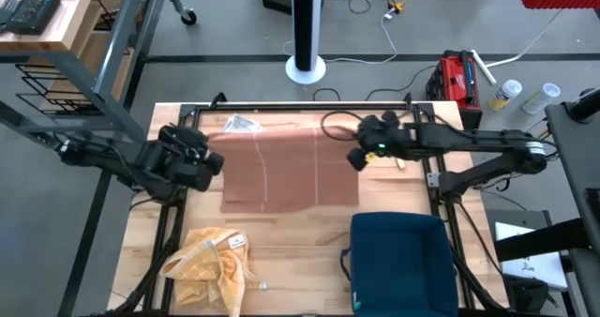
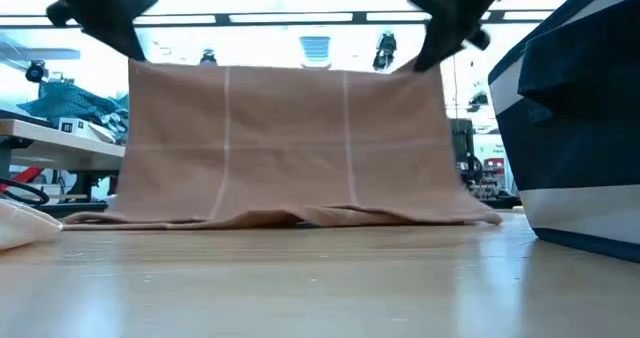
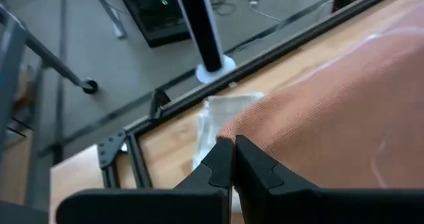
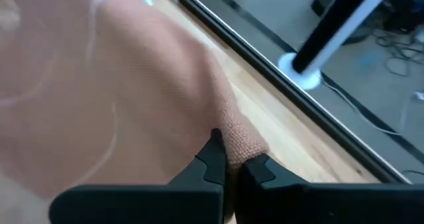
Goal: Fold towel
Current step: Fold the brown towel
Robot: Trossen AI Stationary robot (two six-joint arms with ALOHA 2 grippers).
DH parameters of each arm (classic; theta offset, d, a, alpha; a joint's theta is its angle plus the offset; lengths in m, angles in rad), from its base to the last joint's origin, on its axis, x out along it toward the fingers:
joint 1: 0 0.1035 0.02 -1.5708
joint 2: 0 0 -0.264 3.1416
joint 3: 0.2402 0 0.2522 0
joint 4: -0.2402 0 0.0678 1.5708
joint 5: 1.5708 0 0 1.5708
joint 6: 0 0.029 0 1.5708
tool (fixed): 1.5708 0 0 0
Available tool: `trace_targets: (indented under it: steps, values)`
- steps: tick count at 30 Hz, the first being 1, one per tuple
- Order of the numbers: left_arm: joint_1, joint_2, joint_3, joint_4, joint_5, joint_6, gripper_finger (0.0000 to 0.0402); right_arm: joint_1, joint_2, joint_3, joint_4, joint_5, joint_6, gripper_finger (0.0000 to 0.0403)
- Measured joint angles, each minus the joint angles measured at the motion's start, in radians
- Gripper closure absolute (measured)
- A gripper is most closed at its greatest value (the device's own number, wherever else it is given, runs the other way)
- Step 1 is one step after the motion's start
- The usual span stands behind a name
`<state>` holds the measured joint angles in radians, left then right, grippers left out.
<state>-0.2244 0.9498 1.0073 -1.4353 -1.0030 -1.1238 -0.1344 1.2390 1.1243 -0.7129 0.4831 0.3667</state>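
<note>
towel [image 2: 285,143] brown, hanging taut, 2 pale stripes

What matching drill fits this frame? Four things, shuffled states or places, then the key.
Things:
1. towel
2. yellow cloth
3. blue bin
4. left gripper

States or places:
A. crumpled on the table's near left part
B. shut on a towel corner
C. lifted by two corners, its lower edge on the table
D. standing on the table's near right part

Pairs: 1-C, 2-A, 3-D, 4-B

The right gripper is shut on the other corner.
</note>
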Motion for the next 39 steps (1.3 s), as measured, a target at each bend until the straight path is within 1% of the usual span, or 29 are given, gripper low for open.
trace_targets:
  steps: [3,6,9,13,16,18,22,29,32,34,35,38,39]
  values:
    - [0.045,0.005,-0.052,0.074,-0.002,0.083,0.0401,-0.036,0.081,0.0,0.021,0.018,-0.022,0.0403]
    - [0.088,0.014,-0.096,0.111,-0.012,0.127,0.0402,-0.076,0.147,0.0,0.048,0.017,-0.039,0.0403]
    - [0.124,0.019,-0.139,0.132,-0.019,0.128,0.0402,-0.11,0.201,0.0,0.082,0.018,-0.053,0.0403]
    - [0.17,0.02,-0.209,0.17,-0.04,0.128,0.0395,-0.154,0.24,0.011,0.149,0.011,-0.059,0.0403]
    - [0.214,0.02,-0.258,0.233,-0.046,0.146,0.038,-0.18,0.261,0.064,0.112,-0.028,-0.045,0.0397]
    - [0.247,0.02,-0.279,0.253,-0.019,0.171,0.0367,-0.189,0.266,0.105,0.083,-0.034,-0.058,0.0383]
    - [0.314,0.02,-0.299,0.289,0.028,0.222,0.0338,-0.205,0.276,0.191,0.019,-0.037,-0.08,0.0342]
    - [0.346,-0.037,-0.264,0.308,0.052,0.29,0.03,-0.206,0.276,0.317,-0.126,-0.039,-0.104,0.0276]
    - [0.346,-0.061,-0.228,0.319,0.126,0.325,0.0291,-0.199,0.275,0.334,-0.173,-0.039,-0.106,0.026]
    - [0.345,-0.069,-0.206,0.322,0.227,0.34,0.0287,-0.193,0.275,0.332,-0.199,-0.067,-0.096,0.0254]
    - [0.345,-0.069,-0.199,0.34,0.297,0.356,0.0286,-0.192,0.274,0.326,-0.203,-0.116,-0.093,0.0252]
    - [0.337,-0.067,-0.211,0.433,0.542,0.397,0.0287,-0.165,0.274,0.281,-0.181,-0.343,-0.103,0.025]
    - [0.332,-0.061,-0.226,0.479,0.61,0.401,0.0289,-0.146,0.274,0.257,-0.152,-0.396,-0.099,0.025]
